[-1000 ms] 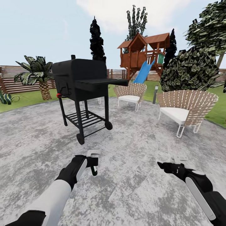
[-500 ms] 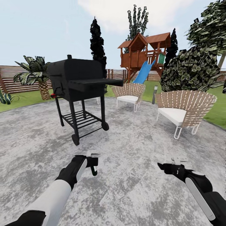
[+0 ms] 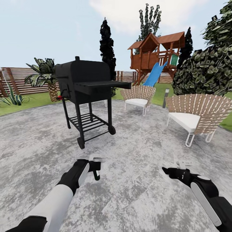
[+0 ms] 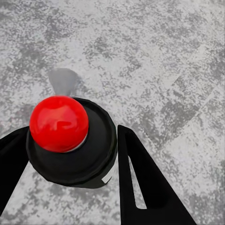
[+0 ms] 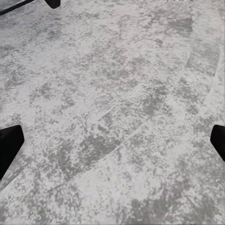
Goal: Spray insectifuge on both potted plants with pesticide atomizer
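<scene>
I'm out on the grey paved patio [image 3: 135,193] with both arms held low in front of me. My left gripper [image 3: 96,170] is clamped on the pesticide atomizer [image 3: 96,175], which hangs as a slim dark bottle between the fingers over the paving; from the left wrist camera I look straight down on its round dark body and red cap [image 4: 58,123], a black finger [image 4: 140,183] on each side of it. My right gripper [image 3: 169,170] is spread wide and holds nothing, its two fingertips [image 5: 10,143] far apart over bare paving. Ahead to the left stands a black barbecue grill [image 3: 87,93] on wheels, and to the right two slatted wicker chairs [image 3: 196,112] with white cushions. Beyond them I see a wooden playhouse [image 3: 158,54] with a blue slide [image 3: 154,74], a brown fence [image 3: 19,80] and a palm [image 3: 46,74].
</scene>
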Tool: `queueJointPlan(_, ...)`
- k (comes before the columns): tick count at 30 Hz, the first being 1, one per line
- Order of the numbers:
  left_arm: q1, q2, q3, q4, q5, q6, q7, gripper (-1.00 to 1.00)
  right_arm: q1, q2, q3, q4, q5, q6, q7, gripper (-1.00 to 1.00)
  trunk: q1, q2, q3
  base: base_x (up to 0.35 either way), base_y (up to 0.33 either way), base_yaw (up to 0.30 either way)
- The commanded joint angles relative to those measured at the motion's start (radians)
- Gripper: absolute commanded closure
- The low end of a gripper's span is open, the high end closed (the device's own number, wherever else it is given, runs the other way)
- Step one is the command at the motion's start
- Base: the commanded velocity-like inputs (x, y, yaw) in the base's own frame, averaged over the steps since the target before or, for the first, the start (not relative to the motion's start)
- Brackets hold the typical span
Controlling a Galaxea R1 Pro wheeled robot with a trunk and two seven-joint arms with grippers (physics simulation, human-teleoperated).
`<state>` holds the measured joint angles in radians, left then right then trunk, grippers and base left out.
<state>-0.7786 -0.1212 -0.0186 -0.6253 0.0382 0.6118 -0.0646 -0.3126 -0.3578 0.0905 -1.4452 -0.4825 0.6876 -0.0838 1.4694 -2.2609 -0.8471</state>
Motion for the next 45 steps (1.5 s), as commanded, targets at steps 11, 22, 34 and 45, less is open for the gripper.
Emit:
queueJointPlan(11,-0.001,0.000,-0.001,-0.001,0.005,0.005,0.000,1.00,0.000,-0.001,0.002,-0.001,-0.010,0.003,-0.010,-1.00,0.000,0.000,-0.001,0.033,-0.033,0.288)
queueJointPlan(22,-0.001,0.000,-0.001,-0.002,0.005,0.005,0.000,1.00,0.000,-0.001,0.003,-0.001,-0.010,0.003,-0.010,-1.00,0.000,0.000,-0.001,0.000,0.000,0.288)
queueJointPlan(34,-0.001,-0.001,-0.001,-0.001,0.005,0.005,0.000,1.00,0.000,-0.001,0.003,-0.001,-0.010,0.003,-0.010,-1.00,0.000,0.000,-0.001,0.206,-0.101,0.288)
queueJointPlan(45,-0.001,-0.001,-0.001,-0.001,0.006,0.005,0.000,1.00,0.000,-0.001,0.003,-0.001,-0.009,0.003,-0.009,-1.00,0.000,0.000,-0.001,0.214,0.085,0.273)
